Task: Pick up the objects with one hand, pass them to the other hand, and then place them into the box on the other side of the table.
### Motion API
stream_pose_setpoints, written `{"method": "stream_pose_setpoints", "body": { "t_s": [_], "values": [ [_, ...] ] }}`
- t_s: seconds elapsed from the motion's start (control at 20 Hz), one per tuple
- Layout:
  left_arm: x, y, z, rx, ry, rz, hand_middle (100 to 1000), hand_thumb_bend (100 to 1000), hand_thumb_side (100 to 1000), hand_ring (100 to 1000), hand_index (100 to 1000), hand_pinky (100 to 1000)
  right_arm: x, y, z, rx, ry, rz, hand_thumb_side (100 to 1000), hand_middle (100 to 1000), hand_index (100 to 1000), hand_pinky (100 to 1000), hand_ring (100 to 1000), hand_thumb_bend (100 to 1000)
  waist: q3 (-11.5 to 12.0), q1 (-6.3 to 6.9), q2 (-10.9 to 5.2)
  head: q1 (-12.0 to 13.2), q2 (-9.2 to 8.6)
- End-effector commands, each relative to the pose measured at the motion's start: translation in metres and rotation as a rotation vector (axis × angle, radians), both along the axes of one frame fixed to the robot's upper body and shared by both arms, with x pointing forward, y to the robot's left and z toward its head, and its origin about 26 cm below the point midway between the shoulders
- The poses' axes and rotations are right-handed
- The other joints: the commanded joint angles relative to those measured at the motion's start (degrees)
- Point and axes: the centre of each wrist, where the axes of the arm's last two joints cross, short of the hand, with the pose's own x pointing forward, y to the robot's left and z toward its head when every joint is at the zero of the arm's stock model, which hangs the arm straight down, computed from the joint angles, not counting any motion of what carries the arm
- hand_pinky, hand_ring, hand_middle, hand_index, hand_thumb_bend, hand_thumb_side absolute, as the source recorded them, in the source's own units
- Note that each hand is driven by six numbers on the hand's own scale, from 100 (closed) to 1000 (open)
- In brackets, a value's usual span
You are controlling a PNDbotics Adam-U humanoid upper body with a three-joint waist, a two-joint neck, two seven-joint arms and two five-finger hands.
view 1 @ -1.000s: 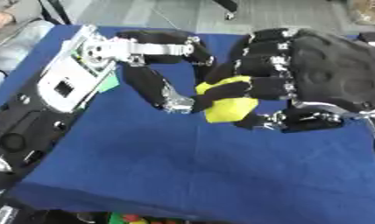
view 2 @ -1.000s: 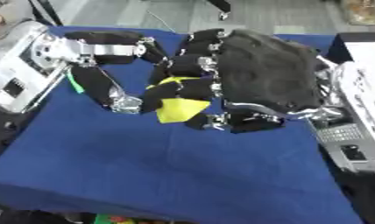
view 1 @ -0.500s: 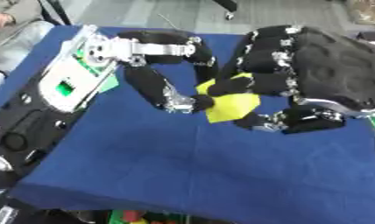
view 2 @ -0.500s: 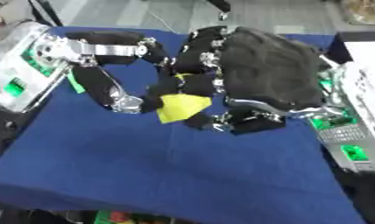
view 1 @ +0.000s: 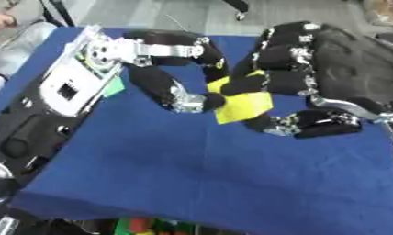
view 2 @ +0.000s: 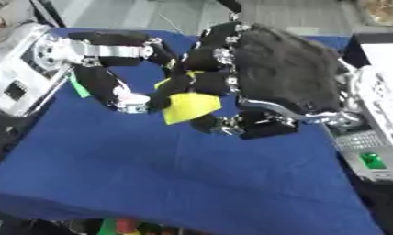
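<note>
A yellow flat object (view 1: 242,106) hangs above the blue table (view 1: 192,170) at its middle, between my two hands. My left hand (view 1: 169,87) reaches in from the left, with its curled fingers and thumb pinching the object's left edge. From the right, my right hand (view 2: 272,78) has its fingers (view 1: 268,82) curled over the top of the object and its thumb (view 1: 308,124) under the lower right corner. Much of the object is hidden by the fingers.
A small green piece (view 1: 113,87) shows under my left wrist. My grey and black left forearm lies over the table's left edge. My right forearm with a green light (view 2: 371,160) sits at the right edge. Coloured items (view 1: 135,226) peek out below the front edge.
Both hands stay together at the yellow object, in nearly the same pose. My right hand has shifted slightly.
</note>
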Motion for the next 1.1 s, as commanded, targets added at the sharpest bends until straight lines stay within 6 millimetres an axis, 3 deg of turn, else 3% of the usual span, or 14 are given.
{"method": "stream_pose_setpoints", "body": {
  "t_s": [0.05,0.35,1.1],
  "values": [
    [0.001,0.004,0.006,-0.013,0.003,0.017,547,211,842,607,726,713,-0.003,-0.002,0.009,0.025,-0.033,0.013,100,570,792,589,575,256,0.0,-0.07,-0.56,0.2,0.30],
    [0.004,0.014,0.004,-0.061,0.056,0.052,589,302,998,634,757,723,-0.003,-0.005,0.010,0.052,-0.038,0.013,100,565,789,579,570,259,0.0,-0.17,-0.59,0.0,0.30],
    [0.004,0.039,0.007,-0.185,0.163,0.075,619,315,1000,654,771,735,0.000,-0.015,0.014,0.093,-0.067,-0.010,100,562,782,573,566,292,0.2,-0.49,-0.71,-0.4,0.30]
  ]
}}
